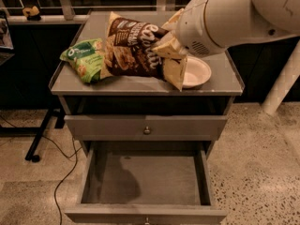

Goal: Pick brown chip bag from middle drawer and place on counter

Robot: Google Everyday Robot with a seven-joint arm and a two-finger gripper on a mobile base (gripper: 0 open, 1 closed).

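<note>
The brown chip bag (133, 46) is over the counter (220, 83), tilted, its left end low against the green snack bag (84, 60). My gripper (172, 45) grips the bag's bunched right end, at the tip of the big white arm that comes in from the upper right. The fingers are mostly hidden by the bag and the wrist. The bag's cream end hangs down near the counter's front. The middle drawer (145, 177) stands pulled open below, its grey floor bare.
A white bowl (198, 71) sits on the counter's right side, partly under my wrist. The top drawer (146, 128) is closed. A black stand leg (40, 139) and a cable lie on the floor at left. A white post (281, 88) stands at right.
</note>
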